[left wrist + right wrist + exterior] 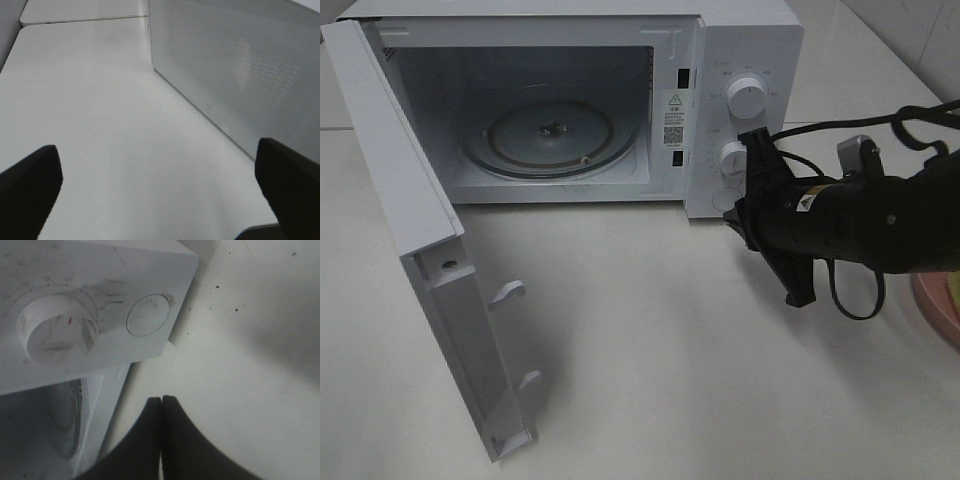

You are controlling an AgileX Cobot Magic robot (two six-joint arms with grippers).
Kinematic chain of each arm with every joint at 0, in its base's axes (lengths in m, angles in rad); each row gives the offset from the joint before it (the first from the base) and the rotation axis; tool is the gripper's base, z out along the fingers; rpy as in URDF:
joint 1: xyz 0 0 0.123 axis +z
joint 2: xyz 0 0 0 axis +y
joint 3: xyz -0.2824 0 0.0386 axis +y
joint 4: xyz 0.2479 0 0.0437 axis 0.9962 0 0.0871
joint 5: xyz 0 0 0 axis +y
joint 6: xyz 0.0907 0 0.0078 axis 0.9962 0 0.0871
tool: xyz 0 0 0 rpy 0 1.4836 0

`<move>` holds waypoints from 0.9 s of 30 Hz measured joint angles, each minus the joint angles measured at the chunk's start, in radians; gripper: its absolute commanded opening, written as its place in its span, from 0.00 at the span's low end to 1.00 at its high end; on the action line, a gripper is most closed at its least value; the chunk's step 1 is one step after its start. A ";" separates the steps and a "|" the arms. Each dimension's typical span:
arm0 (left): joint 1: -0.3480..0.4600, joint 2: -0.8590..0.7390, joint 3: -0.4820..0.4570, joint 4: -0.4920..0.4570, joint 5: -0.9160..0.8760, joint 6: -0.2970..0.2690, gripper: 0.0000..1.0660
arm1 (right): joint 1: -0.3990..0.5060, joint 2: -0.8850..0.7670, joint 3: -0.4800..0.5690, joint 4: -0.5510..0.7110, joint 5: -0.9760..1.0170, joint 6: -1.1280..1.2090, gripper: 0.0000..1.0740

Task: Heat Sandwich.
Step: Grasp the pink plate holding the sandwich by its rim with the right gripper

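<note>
The white microwave (pixel 740 60) stands at the back with its door (pixel 420 250) swung wide to the left. Its glass turntable (pixel 552 135) is bare. My right gripper (pixel 740 215) is shut on nothing, just in front of the control panel's bottom corner. In the right wrist view the right gripper (pixel 161 401) has its fingers pressed together below the round button (pixel 148 315) and beside the lower knob (pixel 55 330). My left gripper (pixel 160 195) is open over bare table, out of the high view. Only a yellowish sliver (pixel 952 288) shows on the pink plate; I cannot tell if it is the sandwich.
The pink plate (pixel 932 305) lies at the right edge, partly behind my right arm. The open door juts toward the front left. A white perforated microwave panel (pixel 240 75) rises beside my left gripper. Black cables (pixel 860 290) loop off the right arm.
</note>
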 measured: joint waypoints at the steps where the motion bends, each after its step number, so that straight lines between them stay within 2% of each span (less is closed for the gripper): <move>1: 0.000 0.000 0.000 0.000 0.000 0.000 0.97 | 0.000 -0.022 0.005 0.000 0.030 -0.031 0.02; 10: 0.000 0.000 0.000 0.000 0.000 0.000 0.97 | 0.000 -0.183 0.008 0.000 0.323 -0.443 0.03; 17: 0.000 0.000 0.000 0.000 0.000 0.000 0.97 | 0.000 -0.279 0.009 -0.045 0.576 -0.953 0.04; 22: 0.000 0.000 0.000 0.000 0.000 0.000 0.97 | 0.000 -0.305 0.009 -0.111 0.733 -1.149 0.07; 25: 0.000 0.000 0.000 0.000 0.000 0.000 0.97 | 0.000 -0.310 0.004 -0.135 0.798 -1.175 0.08; 27: 0.000 0.000 0.000 0.000 0.000 0.000 0.97 | 0.000 -0.312 -0.016 -0.175 0.909 -1.184 0.09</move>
